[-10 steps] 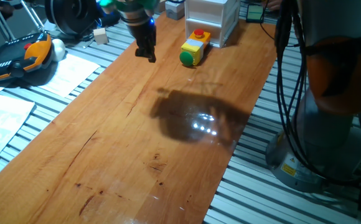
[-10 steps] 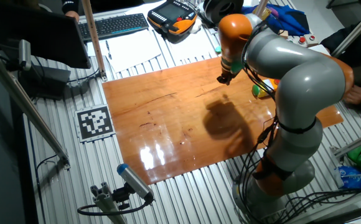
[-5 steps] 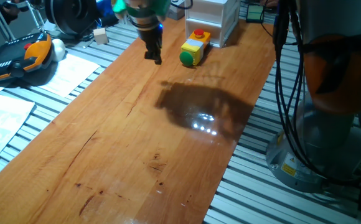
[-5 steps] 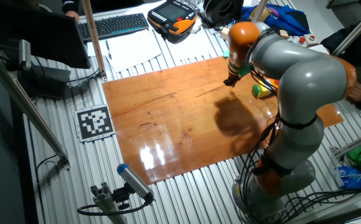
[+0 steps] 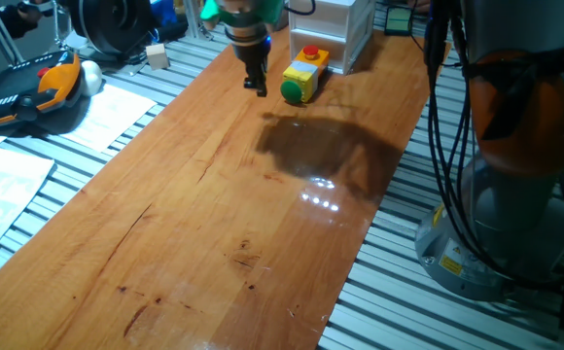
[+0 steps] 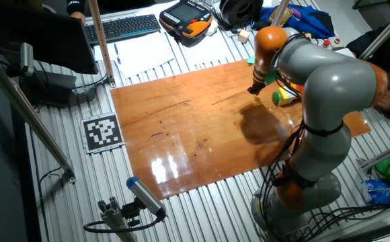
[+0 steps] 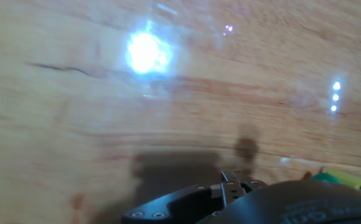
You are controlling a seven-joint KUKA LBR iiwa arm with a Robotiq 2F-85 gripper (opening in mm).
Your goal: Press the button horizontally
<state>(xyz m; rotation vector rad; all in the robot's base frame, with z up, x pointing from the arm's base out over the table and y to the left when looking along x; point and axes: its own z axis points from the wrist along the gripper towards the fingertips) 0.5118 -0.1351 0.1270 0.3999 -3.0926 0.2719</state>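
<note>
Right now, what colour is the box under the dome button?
Yellow; the box behind the green button shows best in one fixed view.

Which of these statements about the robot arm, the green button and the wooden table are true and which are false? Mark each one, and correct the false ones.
1. The gripper is touching the green button. False: a gap of bare wood shows between them.
2. The green button faces sideways from its yellow box. True.
3. A red button sits on top of the same yellow box. True.
4. The yellow box stands in the middle of the wooden table. False: it stands near its far end, beside a white drawer unit.
5. The gripper hangs low over the table, beside the green button. True.
</note>
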